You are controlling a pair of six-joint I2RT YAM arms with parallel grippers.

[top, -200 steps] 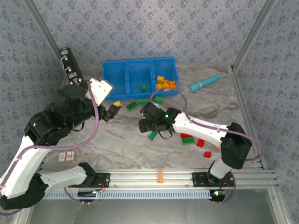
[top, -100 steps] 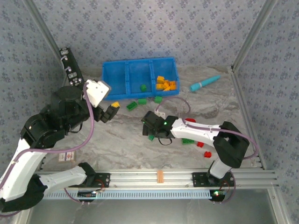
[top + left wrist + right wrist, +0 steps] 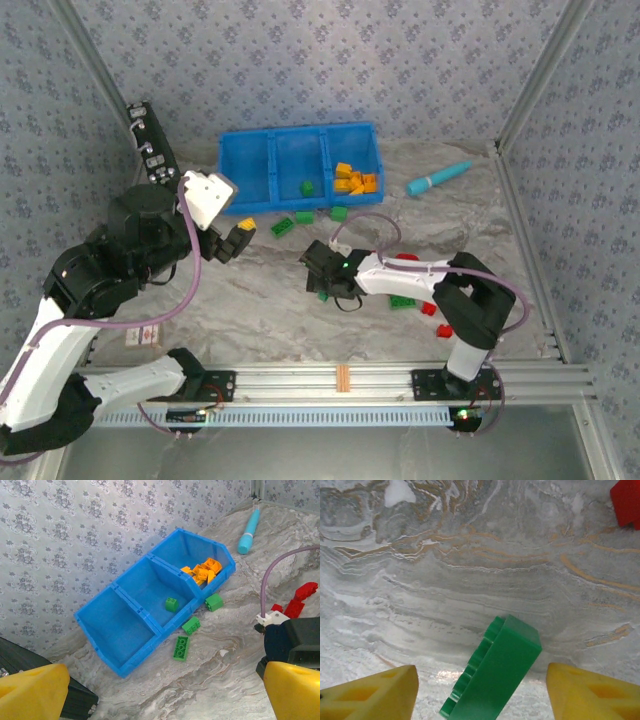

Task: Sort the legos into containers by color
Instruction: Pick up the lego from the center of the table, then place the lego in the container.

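Between the right jaws, set apart, a green lego sits with room either side; left jaws gape wide.

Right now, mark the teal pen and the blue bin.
teal pen [image 3: 248,530]: left wrist view, mid-barrel.
blue bin [image 3: 117,625]: left wrist view, empty compartment's bare floor.

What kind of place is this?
Probably a robot test booth: a left arm and a right arm bolted to a metal rail, patterned walls around a table, a blue bin with toy bricks.
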